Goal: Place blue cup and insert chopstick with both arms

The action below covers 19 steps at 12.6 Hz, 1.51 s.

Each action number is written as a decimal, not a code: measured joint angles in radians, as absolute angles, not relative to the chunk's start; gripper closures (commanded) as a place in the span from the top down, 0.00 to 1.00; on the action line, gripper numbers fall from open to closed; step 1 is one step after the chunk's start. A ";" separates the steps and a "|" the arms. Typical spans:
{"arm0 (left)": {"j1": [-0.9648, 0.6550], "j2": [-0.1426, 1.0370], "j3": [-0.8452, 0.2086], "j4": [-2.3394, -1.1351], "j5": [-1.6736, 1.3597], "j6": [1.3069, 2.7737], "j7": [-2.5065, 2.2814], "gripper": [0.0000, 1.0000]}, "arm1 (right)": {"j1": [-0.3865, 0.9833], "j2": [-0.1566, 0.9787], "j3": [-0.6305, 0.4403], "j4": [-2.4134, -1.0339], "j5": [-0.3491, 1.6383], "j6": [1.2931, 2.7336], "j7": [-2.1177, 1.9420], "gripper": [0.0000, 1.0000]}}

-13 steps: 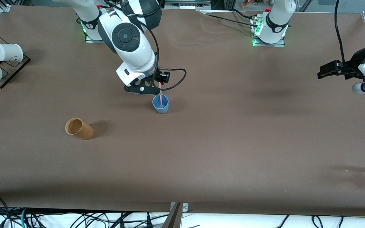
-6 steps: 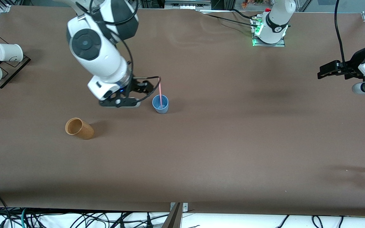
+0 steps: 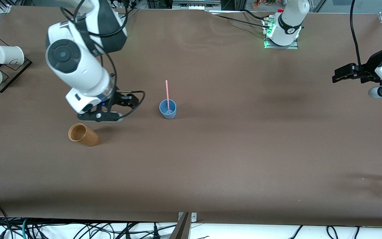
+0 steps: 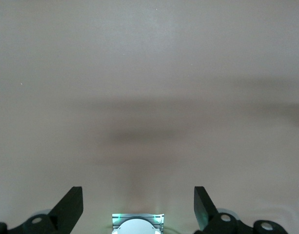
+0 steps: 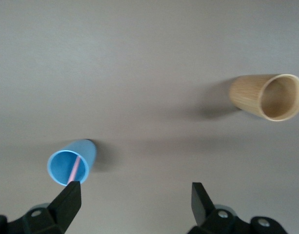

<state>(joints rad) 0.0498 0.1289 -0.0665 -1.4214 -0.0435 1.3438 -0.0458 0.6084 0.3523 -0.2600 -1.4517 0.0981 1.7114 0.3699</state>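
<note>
A wide brown tabletop point(image 3: 230, 159) seen from a high camera facing two white robot arms.

The blue cup point(image 3: 168, 109) stands upright on the tabletop, toward the right arm's end but near the middle. The pink chopstick point(image 3: 167, 95) stands in it, tip at the cup's bottom, its long axis nearly upright and leaning a little toward twelve o'clock in the front view. Both look placed as the task asks.

The right end effector point(image 3: 124, 106) hangs well above the tabletop, its fingers spread and holding nothing. From it the blue cup lies at about three o'clock in the front view, a short way apart and not touching. In the right wrist view the cup point(image 5: 71, 167) shows its open mouth with the chopstick point(image 5: 75, 169) inside, close beside one black fingertip point(image 5: 69, 202).

A tan cup point(image 3: 83, 134) stands upright at about seven o'clock from that end effector, nearer the front camera, mouth up.

The left end effector point(image 3: 340, 75) waits over the left arm's end of the tabletop, open and empty, well apart from the cup. The right arm is by far the nearer.

Two white cups point(image 3: 8, 54) rest on a rack point(image 3: 12, 74) at the right arm's end.
</note>
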 measured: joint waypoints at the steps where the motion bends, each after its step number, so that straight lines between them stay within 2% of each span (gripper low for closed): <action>1: 0.050 0.129 -0.067 -1.421 -0.044 1.344 -0.046 1.00 | 0.604 0.352 -0.279 -1.452 0.091 1.697 0.346 1.00; 4: 0.050 0.129 -0.067 -1.421 -0.044 1.344 -0.046 1.00 | 0.585 0.348 -0.343 -1.452 0.063 1.679 0.292 1.00; 7: 0.050 0.129 -0.066 -1.421 -0.044 1.344 -0.046 1.00 | 0.482 0.314 -0.352 -1.480 0.062 1.668 0.189 1.00; 9: 0.050 0.129 -0.066 -1.421 -0.044 1.344 -0.046 1.00 | 0.379 0.251 -0.313 -1.547 0.057 1.689 0.160 1.00; 11: 0.050 0.131 -0.066 -1.422 -0.044 1.344 -0.046 1.00 | 0.272 0.160 -0.223 -1.642 0.012 1.723 0.150 1.00; 13: 0.050 0.134 -0.067 -1.422 -0.044 1.344 -0.046 1.00 | 0.218 0.088 -0.170 -1.691 -0.018 1.742 0.152 1.00; 16: 0.050 0.137 -0.066 -1.422 -0.044 1.344 -0.046 1.00 | 0.170 0.023 -0.161 -1.701 -0.019 1.745 0.151 1.00; 19: 0.050 0.138 -0.067 -1.422 -0.044 1.344 -0.046 1.00 | 0.121 -0.017 -0.162 -1.702 -0.002 1.678 0.147 1.00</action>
